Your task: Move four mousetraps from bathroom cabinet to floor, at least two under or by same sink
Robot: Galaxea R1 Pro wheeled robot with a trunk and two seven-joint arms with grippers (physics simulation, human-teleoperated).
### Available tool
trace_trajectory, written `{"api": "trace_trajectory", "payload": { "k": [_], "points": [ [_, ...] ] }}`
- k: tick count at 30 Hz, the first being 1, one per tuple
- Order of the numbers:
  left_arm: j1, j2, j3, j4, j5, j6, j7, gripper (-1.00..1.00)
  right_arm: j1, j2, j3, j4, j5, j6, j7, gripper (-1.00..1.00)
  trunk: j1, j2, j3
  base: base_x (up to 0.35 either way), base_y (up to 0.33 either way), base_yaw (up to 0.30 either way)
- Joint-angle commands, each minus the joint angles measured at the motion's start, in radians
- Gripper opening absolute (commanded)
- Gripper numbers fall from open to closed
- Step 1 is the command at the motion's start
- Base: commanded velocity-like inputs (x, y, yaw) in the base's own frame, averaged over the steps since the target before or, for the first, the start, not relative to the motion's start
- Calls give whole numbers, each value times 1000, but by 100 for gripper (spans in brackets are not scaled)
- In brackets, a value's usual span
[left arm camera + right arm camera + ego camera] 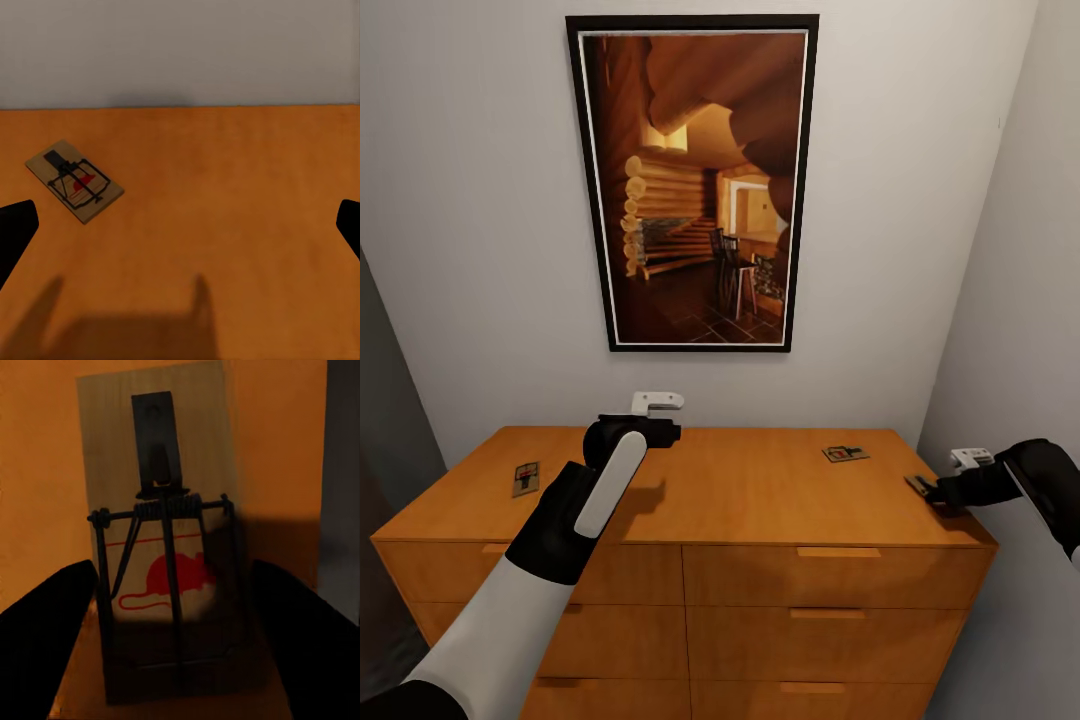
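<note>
One mousetrap lying flat on the cabinet top, sitting ahead of the wide-open left gripper, closer to one fingertip.

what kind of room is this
Probably a narrow nook of a home: a wooden cabinet with drawers stands against a plain white wall, with a framed picture above. Mousetraps lie on top.

Three mousetraps flat on cabinet top — tan boards (red mouse print).
</note>
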Motion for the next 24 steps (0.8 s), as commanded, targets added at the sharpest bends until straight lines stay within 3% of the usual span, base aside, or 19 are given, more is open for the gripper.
{"api": "trace_trajectory", "payload": {
  "k": [1, 11, 14, 15, 24],
  "points": [
    [-1, 0, -1, -1, 10, 2, 10, 100, -1, -1, 3, -2, 9, 1, 8, -100, 0, -1, -1, 0, 0, 0],
    [0, 2, -1, 0, 10, 2, 10, 100, -1, -2, 2, -21, 9, 1, 9, -100, 0, -1, -1, 0, 0, 0],
    [1, 3, -1, 1, 10, 2, 10, 100, -1, -2, 0, -65, 9, 5, 12, -100, 0, -1, -1, 0, 0, 0],
    [11, 5, -1, 16, 10, 0, 10, 100, -1, -3, -12, -218, -2, 42, 16, -100, 0, -1, -1, 0, 0, 0],
    [11, 4, -2, 16, 10, 0, 10, 100, -1, -4, -43, -260, -3, 52, 18, -100, 0, -1, -1, 0, 0, 0]
  ]
}}
